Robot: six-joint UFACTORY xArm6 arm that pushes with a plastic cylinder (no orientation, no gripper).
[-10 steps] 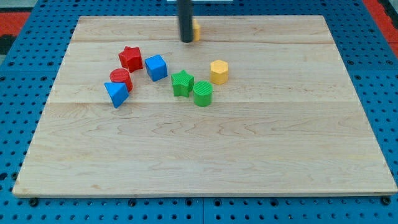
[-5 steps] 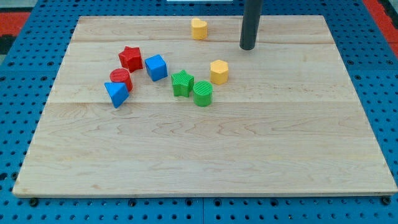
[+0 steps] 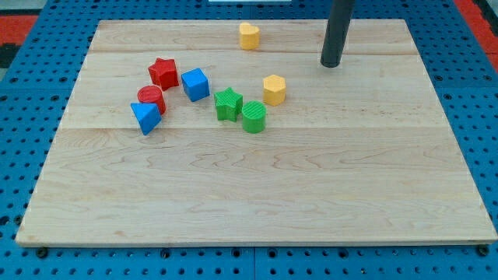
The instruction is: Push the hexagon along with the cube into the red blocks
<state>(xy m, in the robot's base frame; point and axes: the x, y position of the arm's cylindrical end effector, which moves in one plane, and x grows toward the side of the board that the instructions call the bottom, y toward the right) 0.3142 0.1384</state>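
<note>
The yellow hexagon [image 3: 274, 89] lies just above the board's middle. The blue cube [image 3: 195, 84] lies to its left. The red star [image 3: 163, 72] sits left of the cube, and the red cylinder [image 3: 151, 99] lies below the star, touching the blue triangle [image 3: 145, 117]. My tip [image 3: 331, 64] stands on the board up and to the right of the hexagon, well apart from it and from all blocks.
A green star [image 3: 228, 103] and a green cylinder [image 3: 254, 117] sit touching between the cube and the hexagon, slightly lower. A yellow heart-like block [image 3: 249, 36] lies near the board's top edge. The wooden board [image 3: 249, 202] rests on a blue pegboard.
My tip has moved to the right, from beside the yellow block at the top to a spot up and right of the hexagon. The yellow heart-like block has moved slightly to the right; no other block has moved.
</note>
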